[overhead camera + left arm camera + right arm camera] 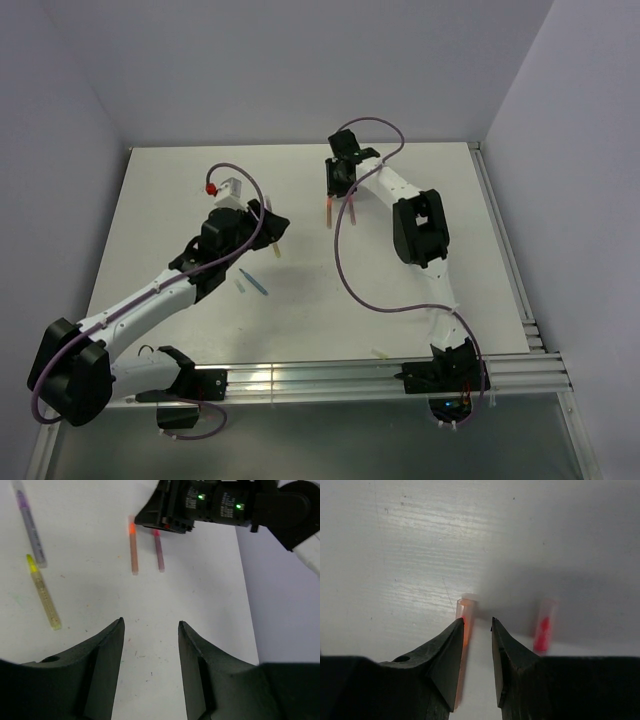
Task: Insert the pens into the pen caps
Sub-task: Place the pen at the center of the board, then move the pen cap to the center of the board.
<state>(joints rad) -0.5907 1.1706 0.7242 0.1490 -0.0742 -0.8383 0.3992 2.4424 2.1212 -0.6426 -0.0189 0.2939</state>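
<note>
Orange pen (465,611) lies on the white table (395,555), partly hidden behind one of the right fingers (445,660), which stand slightly parted with nothing between them. A pink-red pen (543,627) lies parallel, just beside it. The left fingers (100,680) hang spread and empty above the table, near a yellow pen (44,592) and a grey-purple pen (31,527).

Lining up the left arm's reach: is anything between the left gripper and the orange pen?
Nothing lies on the table between the left gripper and the orange pen. The right gripper, though, sits over the pen's far end.
</note>
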